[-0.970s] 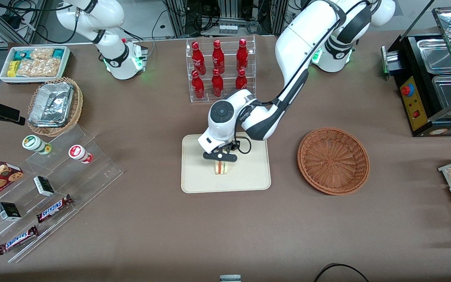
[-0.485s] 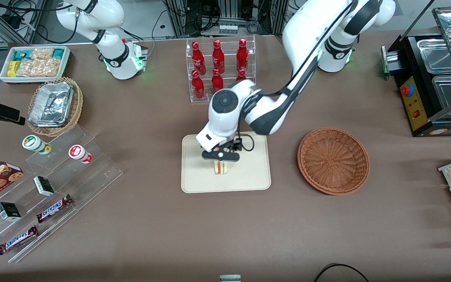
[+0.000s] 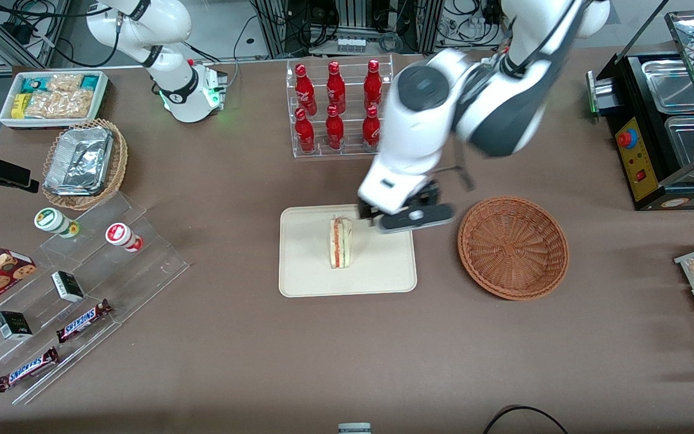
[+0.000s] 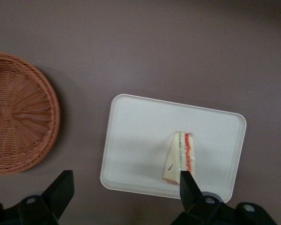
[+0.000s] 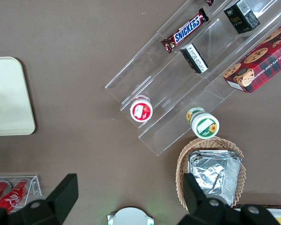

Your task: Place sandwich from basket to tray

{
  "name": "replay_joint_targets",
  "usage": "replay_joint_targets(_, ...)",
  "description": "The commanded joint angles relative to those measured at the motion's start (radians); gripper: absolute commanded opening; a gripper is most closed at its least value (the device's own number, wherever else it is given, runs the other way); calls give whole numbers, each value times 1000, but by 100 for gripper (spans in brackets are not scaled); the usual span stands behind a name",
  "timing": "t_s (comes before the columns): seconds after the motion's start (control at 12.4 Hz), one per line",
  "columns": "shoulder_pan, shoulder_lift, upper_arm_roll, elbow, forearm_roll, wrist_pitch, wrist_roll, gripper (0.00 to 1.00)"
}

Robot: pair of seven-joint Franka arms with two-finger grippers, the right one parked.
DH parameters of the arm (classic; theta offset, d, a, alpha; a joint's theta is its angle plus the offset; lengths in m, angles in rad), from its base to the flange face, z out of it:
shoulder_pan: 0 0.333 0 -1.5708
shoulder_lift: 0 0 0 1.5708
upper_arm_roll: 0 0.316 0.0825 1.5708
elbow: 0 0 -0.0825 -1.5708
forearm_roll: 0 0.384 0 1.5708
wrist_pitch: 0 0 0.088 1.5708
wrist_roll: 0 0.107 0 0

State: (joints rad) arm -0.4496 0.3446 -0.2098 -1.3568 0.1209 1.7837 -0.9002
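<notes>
The sandwich, a wrapped white wedge with red and green layers, lies on the cream tray, near its middle. The reddish-brown basket sits empty beside the tray, toward the working arm's end. My left gripper hangs high above the tray's corner nearest the basket, apart from the sandwich. It is open, with nothing between its black fingers. Two corners of the tray show in the right wrist view.
A clear rack of red bottles stands farther from the front camera than the tray. Toward the parked arm's end are a stepped acrylic stand with snacks, a tan basket with foil containers and a white snack bin. A black appliance stands at the working arm's end.
My gripper has risen from right over the sandwich and swung toward the basket, empty. The sandwich stays on the tray and now shows in full.
</notes>
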Motion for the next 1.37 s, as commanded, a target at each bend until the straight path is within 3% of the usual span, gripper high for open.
replay_joint_targets(0.0, 96, -129, -6, -48, -7, -93, 26, 100)
replay_joint_targets(0.32, 215, -234, -7, -73, -29, -219, 236, 100)
replay_joint_targets(0.65, 412, -328, -5, -119, -150, -294, 559, 100)
replay_joint_targets(0.73, 428, -349, 1, -131, -156, -312, 634, 100)
replay_joint_targets(1.05, 388, -391, 183, -137, -178, -378, 880, 100)
replay_joint_targets(1.29, 393, -382, 191, -125, -147, -372, 882, 100)
